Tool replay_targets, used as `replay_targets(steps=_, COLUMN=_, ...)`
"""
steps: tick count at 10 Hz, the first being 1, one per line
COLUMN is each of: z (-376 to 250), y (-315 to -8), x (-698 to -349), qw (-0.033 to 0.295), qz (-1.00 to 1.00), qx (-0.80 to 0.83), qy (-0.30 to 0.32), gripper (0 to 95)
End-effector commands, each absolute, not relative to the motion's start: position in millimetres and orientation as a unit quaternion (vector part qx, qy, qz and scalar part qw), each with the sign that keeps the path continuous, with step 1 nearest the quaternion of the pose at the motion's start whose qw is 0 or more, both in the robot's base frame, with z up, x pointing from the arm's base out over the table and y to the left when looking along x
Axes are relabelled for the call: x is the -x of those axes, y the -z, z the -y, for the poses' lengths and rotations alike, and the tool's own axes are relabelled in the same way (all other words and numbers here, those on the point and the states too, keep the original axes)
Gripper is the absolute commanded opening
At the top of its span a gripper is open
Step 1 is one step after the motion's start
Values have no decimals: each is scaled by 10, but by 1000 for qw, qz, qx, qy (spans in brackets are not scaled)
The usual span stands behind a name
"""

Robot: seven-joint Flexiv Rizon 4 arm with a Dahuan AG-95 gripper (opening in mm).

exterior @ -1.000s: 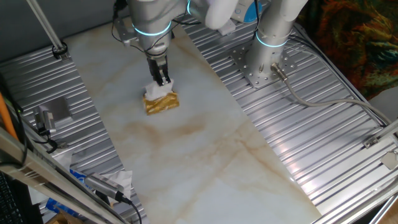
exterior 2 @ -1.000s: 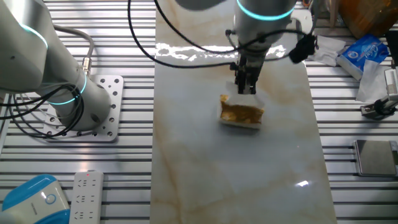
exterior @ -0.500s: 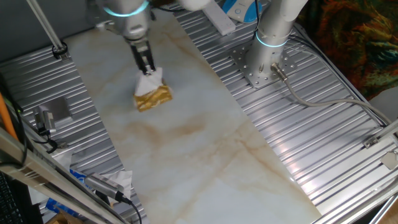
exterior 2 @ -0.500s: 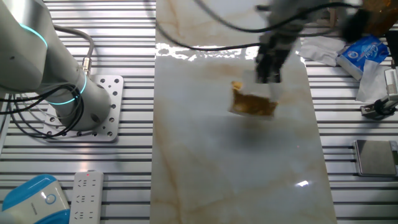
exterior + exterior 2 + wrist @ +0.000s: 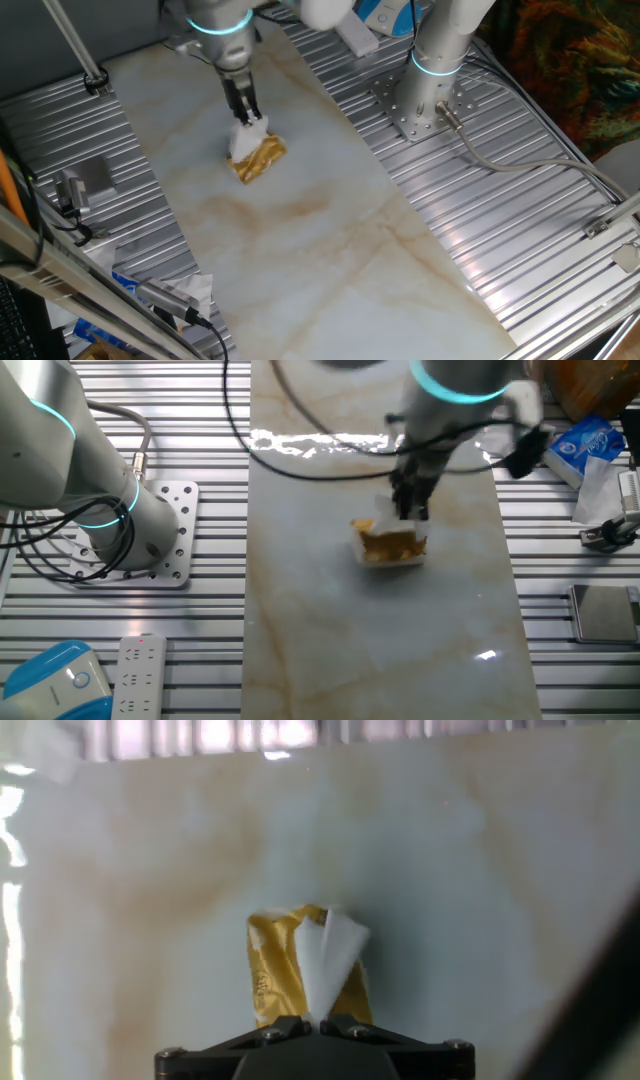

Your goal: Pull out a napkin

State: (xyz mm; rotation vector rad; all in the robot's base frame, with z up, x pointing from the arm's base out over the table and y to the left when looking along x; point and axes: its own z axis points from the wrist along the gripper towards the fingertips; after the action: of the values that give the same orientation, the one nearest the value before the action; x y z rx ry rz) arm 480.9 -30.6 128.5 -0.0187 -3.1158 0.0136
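Gripper (image 5: pixel 245 110): seen pointing down over the marble-patterned tabletop (image 5: pixel 300 230), its two fingers drawn together on the top edge of the napkin; in the hand view the fingers (image 5: pixel 300 1028) are met at the bottom of the frame with the white sheet rising from between them.
Napkin (image 5: pixel 248 135): a thin white sheet, pinched at its upper end by the gripper and trailing down to the gold packet; in the hand view the napkin (image 5: pixel 330 960) is shown as a narrow white strip lying across the middle of the packet.
Napkin, other fixed view (image 5: pixel 392 512): only a small white patch is visible between the fingers and the packet, partly blurred.
Gold packet (image 5: pixel 260 158): a shiny, wrinkled gold wrapper directly below the gripper, turned at a slant; whether it is resting on the tabletop or hanging just above it cannot be told. In the other fixed view the packet (image 5: pixel 392 545) is seen under the fingers with a pale edge along its lower side; in the hand view the packet (image 5: pixel 272 970) is seen on either side of the white strip.
Arm (image 5: pixel 222 20): blurred near the top of the frame, with a glowing blue ring at the joint above the gripper.
Second arm base (image 5: pixel 440 60): a white column bolted to a plate on the ribbed metal deck (image 5: pixel 520 200), well apart from the packet.
Paper wad with blue items (image 5: pixel 185 292): lying at the near left corner of the deck, well apart from the gripper.
Power strip (image 5: pixel 140 675): lying on the ribbed deck beside a blue-and-white object (image 5: pixel 50 678).
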Motion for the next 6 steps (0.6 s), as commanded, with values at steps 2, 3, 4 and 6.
replay_targets(steps=2, z=241, y=-1451, x=-4766, qw=5, qz=1000, qx=10, qy=-10, gripper=0)
replay_targets(steps=3, z=197, y=-1643, x=-4799, qw=11, qz=1000, qx=15, qy=-10, gripper=0)
replay_targets(steps=4, z=174, y=-1822, x=-4886, qw=20, qz=1000, qx=17, qy=-13, gripper=0)
replay_targets(steps=6, z=178, y=-1818, x=-4943, qw=25, qz=1000, qx=18, qy=-5, gripper=0)
